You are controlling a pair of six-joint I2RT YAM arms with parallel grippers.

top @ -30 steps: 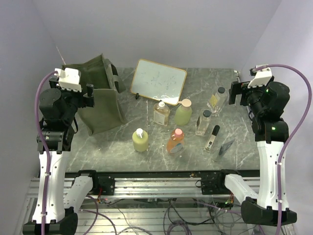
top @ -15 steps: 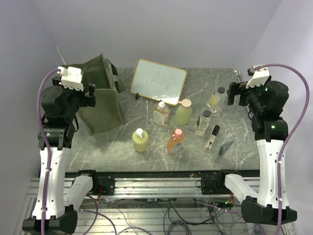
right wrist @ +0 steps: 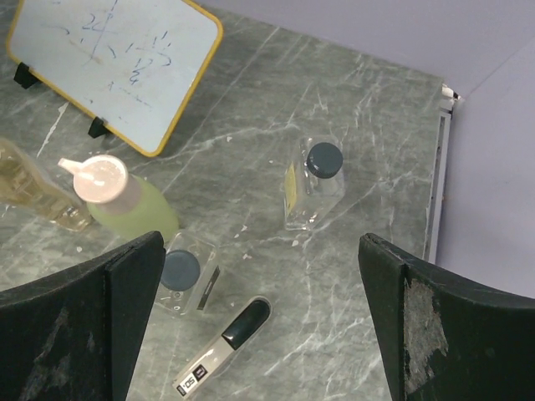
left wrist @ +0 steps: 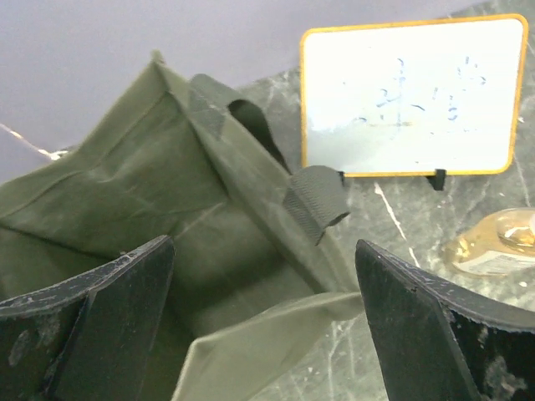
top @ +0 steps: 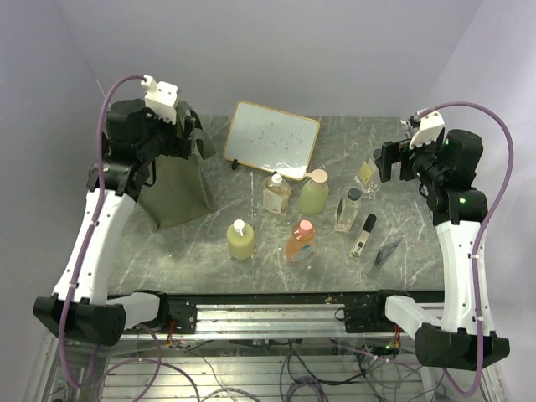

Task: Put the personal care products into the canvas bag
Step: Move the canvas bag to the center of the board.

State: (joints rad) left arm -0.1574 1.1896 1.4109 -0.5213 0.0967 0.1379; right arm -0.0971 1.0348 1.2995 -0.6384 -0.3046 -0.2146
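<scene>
1. Your left gripper (left wrist: 263, 280) has swung over the boxy olive-green canvas bag (left wrist: 125, 188), which lies between its spread, empty jaws.
2. Your right gripper (right wrist: 261, 251), jaws spread, now frames a clear black-capped bottle (right wrist: 313, 188); nothing looks bagged yet.

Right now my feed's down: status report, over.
Left claw open above bag, right claw open above clear bottle. Six bottles on table. Path clear.

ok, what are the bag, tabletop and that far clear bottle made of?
bag: olive woven fabric, matte, likely canvas; sides slump and fold, webbing handles.
tabletop: grey stone-look with white veins, slight sheen; real marble or laminate, can't tell.
far clear bottle: transparent glass or hard plastic, black matte cap.
</scene>
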